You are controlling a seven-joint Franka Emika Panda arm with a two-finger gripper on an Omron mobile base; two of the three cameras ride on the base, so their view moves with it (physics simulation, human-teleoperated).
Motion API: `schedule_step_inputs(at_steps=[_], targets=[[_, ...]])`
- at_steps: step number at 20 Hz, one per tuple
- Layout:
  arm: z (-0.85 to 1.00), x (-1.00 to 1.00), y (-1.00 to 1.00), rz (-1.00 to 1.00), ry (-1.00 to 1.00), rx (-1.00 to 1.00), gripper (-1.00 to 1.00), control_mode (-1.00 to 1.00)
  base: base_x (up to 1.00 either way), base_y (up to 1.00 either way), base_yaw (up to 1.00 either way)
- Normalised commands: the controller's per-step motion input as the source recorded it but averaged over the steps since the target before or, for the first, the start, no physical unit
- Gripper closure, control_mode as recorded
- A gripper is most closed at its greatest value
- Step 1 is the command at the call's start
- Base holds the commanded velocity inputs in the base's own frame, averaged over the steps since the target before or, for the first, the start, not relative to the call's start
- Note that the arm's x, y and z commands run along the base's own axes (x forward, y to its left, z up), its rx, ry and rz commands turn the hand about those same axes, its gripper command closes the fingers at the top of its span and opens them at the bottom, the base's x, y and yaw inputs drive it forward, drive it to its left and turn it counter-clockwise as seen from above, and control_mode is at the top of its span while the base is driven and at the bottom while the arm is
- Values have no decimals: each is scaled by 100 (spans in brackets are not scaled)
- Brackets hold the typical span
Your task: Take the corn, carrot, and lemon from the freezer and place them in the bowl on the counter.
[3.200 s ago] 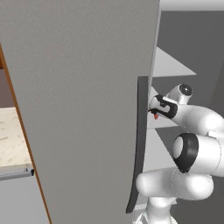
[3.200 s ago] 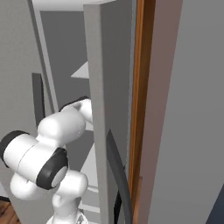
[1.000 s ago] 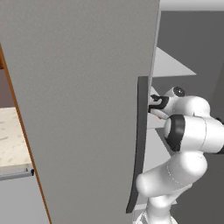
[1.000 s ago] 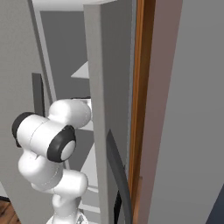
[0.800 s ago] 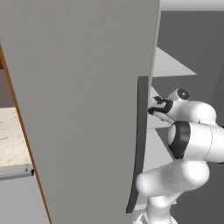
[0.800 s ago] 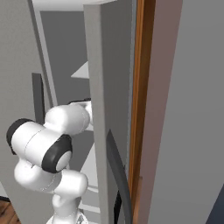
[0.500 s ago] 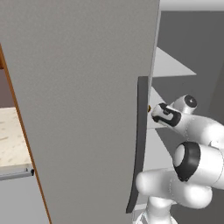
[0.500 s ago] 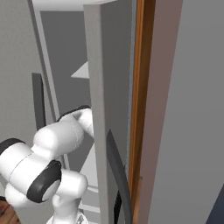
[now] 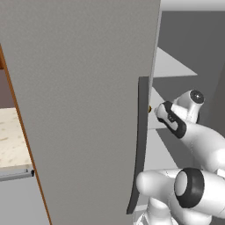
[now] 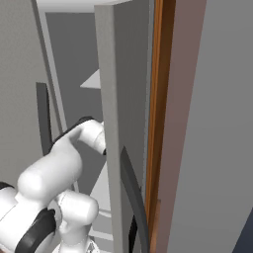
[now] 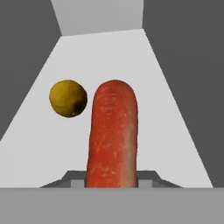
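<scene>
White freezer shelves (image 11: 175, 122) fill the background of the hand view, sloping up to a grey back wall, and the freezer (image 9: 88, 110) itself stands open, its grey door and dark handle (image 9: 139, 145) filling the left base view. Beside it, at the far left, a strip of the beige surface (image 9: 11, 140) shows.

Over the last few seconds the arm has reworked its pose at the shelf: the elbow dropped low and the wrist drew away from the door edge, while the tool (image 9: 154, 109) stayed at shelf height just behind the handle. Its jaws have been clenched for the past second, and the hand view shows what they hold: the carrot (image 11: 111, 135) rises from between the fingers, standing long and red-orange straight out ahead of the camera. A tiny orange speck by the door edge in the left base view is the lemon.

The lemon (image 11: 68, 98) lies on the shelf just beside the carrot's far end, apart from it and untouched. The corn and the bowl cannot be placed from these views.

So the carrot looks secured, probably lifted off the shelf. The arm must next back out past the door and carry it to the bowl on the surface; the lemon remains to fetch.
</scene>
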Motion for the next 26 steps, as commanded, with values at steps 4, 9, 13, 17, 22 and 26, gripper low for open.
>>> schedule_step_inputs(at_steps=[4,9,13,17,22,26], targets=[[60,-31,0,0,1,0,100,-100,0,0,0],[40,-43,2,0,1,0,100,-100,0,0,0],[46,-41,8,0,4,0,100,-100,0,0,0],[37,-31,16,0,2,0,100,-100,0,0,0],[33,-33,19,0,0,0,100,-100,0,0,0],[23,-56,23,0,0,-1,100,-100,0,0,0]])
